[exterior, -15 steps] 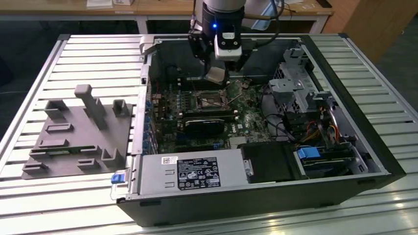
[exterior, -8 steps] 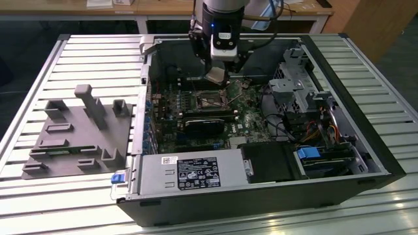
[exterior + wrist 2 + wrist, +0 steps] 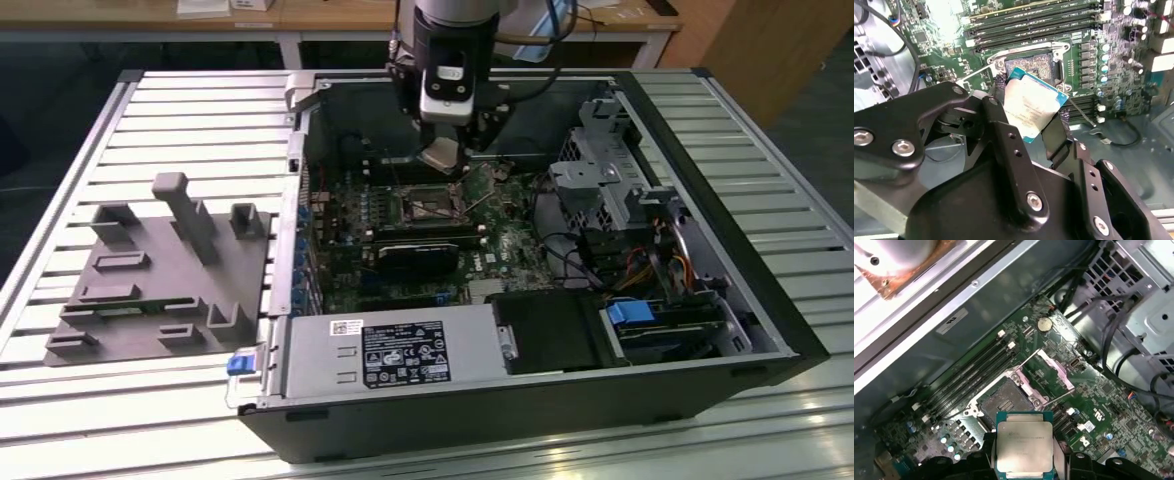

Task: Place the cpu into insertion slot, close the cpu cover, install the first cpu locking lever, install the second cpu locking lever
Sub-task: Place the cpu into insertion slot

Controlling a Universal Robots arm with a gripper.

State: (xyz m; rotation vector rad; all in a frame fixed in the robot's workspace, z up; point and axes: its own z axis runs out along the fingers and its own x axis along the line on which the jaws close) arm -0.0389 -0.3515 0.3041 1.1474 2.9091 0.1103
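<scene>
Gripping small silvery square cpu (image 3: 1024,445) in black gripper (image 3: 1029,115). Keep flat, match corners to dark square insertion slot (image 3: 1004,401) below.

The work surface is a table (image 3: 160,110) of parallel light metal slats running across the exterior view. The slats nearest the camera reflect bright light. Behind the table stands a wooden desk (image 3: 334,18) on white legs (image 3: 287,48). A brown wooden panel (image 3: 774,50) stands at the exterior view's right. The floor (image 3: 40,100) beside the table is dark.
</scene>
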